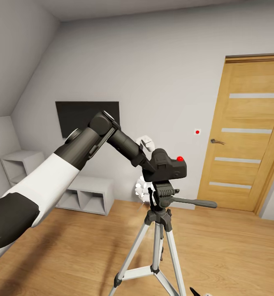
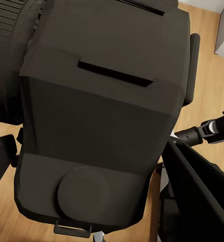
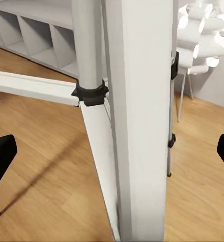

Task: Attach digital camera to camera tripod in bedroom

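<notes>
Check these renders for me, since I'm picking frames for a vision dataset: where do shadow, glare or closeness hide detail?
Head view: even light, sharp; the matte-black digital camera with its red button and the silver-legged tripod read clearly. Left wrist view: the camera body sits so close that it is one dark, low-contrast mass. Right wrist view: a pale tripod leg looms very near, and the white lamp glows almost blown out.

The tripod [image 1: 155, 230] spreads its legs over the wood floor [image 1: 235, 255], with its pan handle [image 1: 192, 202] jutting toward the door [image 1: 246, 135]. Open floor lies either side of it. The white lamp [image 3: 200, 30] and low shelf [image 1: 85, 195] crowd the wall behind.
</notes>
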